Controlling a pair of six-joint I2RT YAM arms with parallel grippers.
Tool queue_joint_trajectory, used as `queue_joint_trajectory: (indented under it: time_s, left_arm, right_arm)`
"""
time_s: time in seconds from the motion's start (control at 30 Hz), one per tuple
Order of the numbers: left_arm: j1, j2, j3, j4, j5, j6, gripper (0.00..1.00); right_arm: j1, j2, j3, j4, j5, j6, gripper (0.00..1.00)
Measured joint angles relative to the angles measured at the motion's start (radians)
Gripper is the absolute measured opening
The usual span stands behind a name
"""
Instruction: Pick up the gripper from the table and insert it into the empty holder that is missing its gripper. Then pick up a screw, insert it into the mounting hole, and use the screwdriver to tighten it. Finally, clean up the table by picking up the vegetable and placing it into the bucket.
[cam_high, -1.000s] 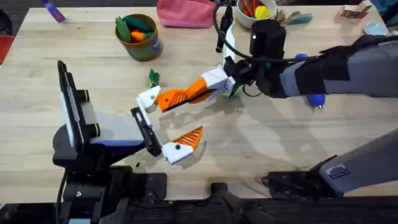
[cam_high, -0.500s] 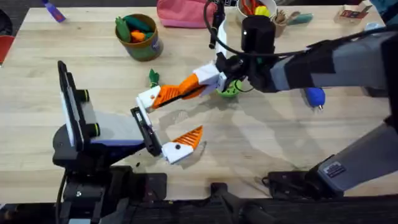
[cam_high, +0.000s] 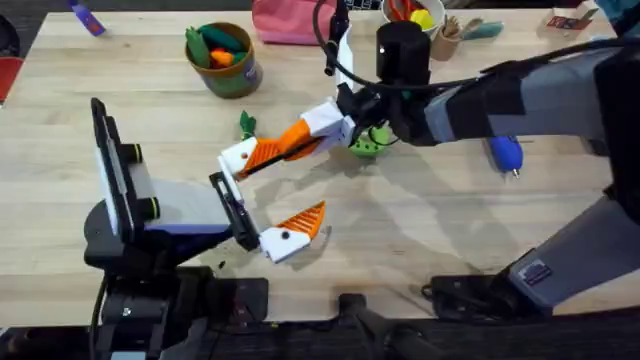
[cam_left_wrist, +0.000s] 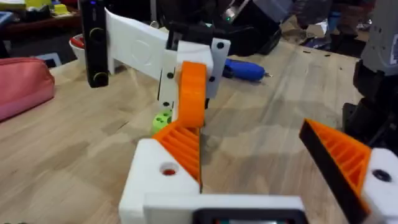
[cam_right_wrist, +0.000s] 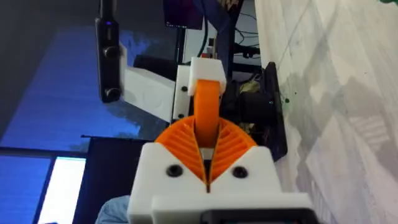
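Overhead: right gripper (cam_high: 330, 124) clamped on the orange finger (cam_high: 288, 145), its tip at the left arm's empty holder (cam_high: 238, 157); insertion looks underway, not seated. Left gripper (cam_high: 258, 205) has only its other orange finger, so open or shut cannot be told. Screwdriver (cam_high: 503, 155) lies on the surface (cam_high: 420, 220), vegetable (cam_high: 247, 124) near the bucket (cam_high: 226, 60); screw step and cleanup remain. Left wrist: orange finger (cam_left_wrist: 193, 93) meets holder (cam_left_wrist: 163, 180). Right wrist: gripper (cam_right_wrist: 207, 163) closed on finger (cam_right_wrist: 206, 115).

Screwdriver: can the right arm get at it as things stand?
Probably not yet. The right gripper has its jaws shut on the gripper at the holder; the screwdriver lies partly hidden under that arm's forearm.
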Motion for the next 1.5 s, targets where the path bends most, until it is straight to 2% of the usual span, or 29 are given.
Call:
queue_joint_trajectory:
  time_s: [0.97,1.5]
  left_arm:
    - [0.0,0.0,0.0,0.0,-0.003,0.0,0.985]
    - [0.0,0.0,0.0,-0.002,0.005,-0.019,0.985]
  right_arm:
    - [0.01,0.0,0.003,-0.003,0.016,0.005,0.008]
    - [0.01,-0.024,-0.043,0.012,0.057,0.014,0.008]
